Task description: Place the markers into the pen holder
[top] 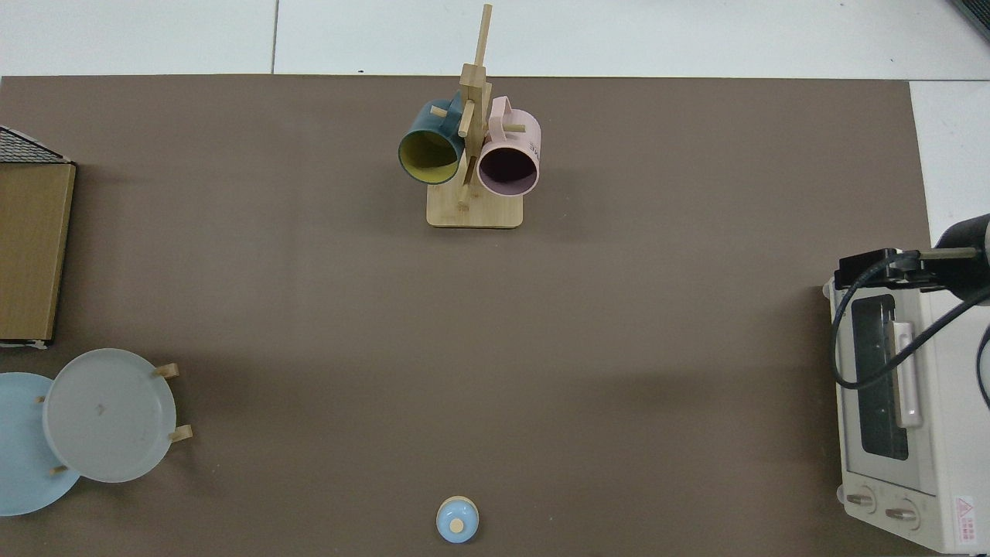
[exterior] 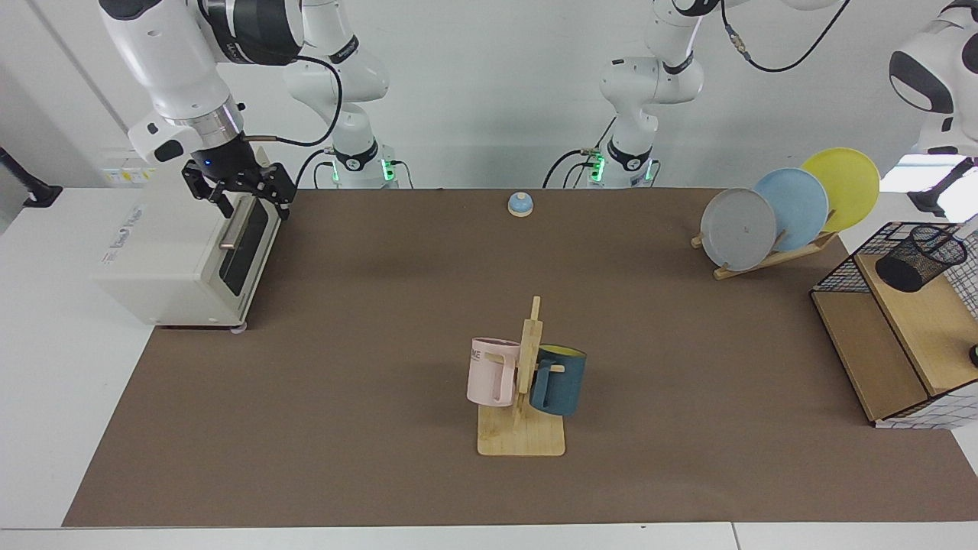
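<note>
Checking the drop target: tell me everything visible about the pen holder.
The pen holder is a small black wire-mesh cylinder with a solid-looking rim, upright in the facing view with its open mouth up. It stands on the pale wooden shelf inside the black wire basket frame at the table's edge. No marker pokes from its mouth. No gripper touches it.

Mug rack (exterior: pixel 523 382) alone breaks the mat's middle; wire basket (exterior: pixel 840 267) fences the pen holder (exterior: pixel 919 257).

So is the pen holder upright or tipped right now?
Upright. The pen holder stands on the wooden shelf, its open mouth facing up.
</note>
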Robot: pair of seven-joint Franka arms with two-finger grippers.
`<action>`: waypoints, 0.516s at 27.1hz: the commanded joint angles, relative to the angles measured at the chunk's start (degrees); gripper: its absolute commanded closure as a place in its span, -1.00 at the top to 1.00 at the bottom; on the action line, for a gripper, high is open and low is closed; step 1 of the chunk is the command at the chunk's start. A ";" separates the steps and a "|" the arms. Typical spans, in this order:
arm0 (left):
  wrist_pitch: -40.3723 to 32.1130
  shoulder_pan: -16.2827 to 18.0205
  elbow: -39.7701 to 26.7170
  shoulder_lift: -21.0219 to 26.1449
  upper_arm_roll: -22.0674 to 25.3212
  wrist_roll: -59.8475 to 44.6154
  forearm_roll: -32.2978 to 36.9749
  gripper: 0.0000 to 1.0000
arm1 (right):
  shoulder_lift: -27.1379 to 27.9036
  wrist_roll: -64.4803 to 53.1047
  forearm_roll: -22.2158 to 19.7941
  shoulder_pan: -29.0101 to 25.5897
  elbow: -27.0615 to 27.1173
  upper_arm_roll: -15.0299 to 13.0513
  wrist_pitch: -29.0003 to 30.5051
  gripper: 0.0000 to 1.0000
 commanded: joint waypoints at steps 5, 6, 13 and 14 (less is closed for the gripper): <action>1.36 -1.66 -1.85 1.13 0.37 -0.32 1.71 -1.00 | -1.46 -5.81 -0.52 -1.30 -2.18 0.58 2.15 1.00; 1.36 -1.66 -1.94 1.66 0.37 -0.32 1.63 -1.00 | -1.46 -5.81 -0.52 -1.30 -2.18 0.58 2.15 1.00; 0.75 -1.48 -2.64 2.10 0.37 -0.50 1.63 -0.98 | -1.46 -5.90 -0.60 -1.39 -2.18 0.49 2.07 1.00; 0.66 -1.48 -2.73 2.10 0.37 -0.50 1.54 -0.95 | -1.46 -5.90 -0.60 -1.39 -2.09 0.49 2.07 1.00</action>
